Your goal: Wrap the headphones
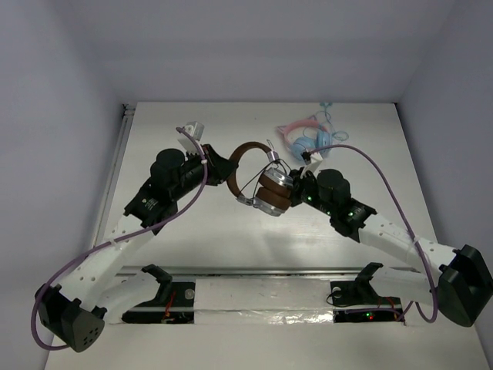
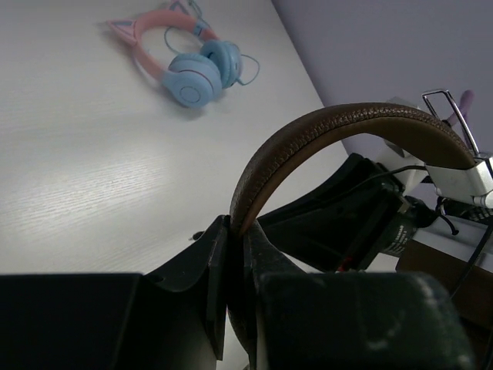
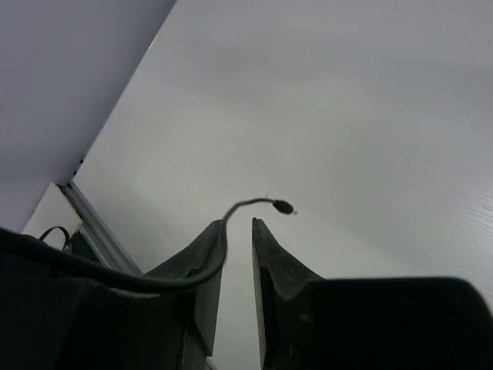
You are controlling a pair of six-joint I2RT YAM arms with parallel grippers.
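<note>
The headphones have a brown headband and silver-and-brown earcups, and are held up over the middle of the table. My left gripper is shut on the headband's left end; the left wrist view shows the jaws pinching the brown band. My right gripper is just right of the earcups. In the right wrist view its jaws stand slightly apart with nothing between them. The thin dark cable drapes over the left finger and ends in a small plug.
Smaller pink-and-light-blue headphones lie at the back right of the table, and also show in the left wrist view. A metal rail runs along the near edge. White walls enclose the table on three sides.
</note>
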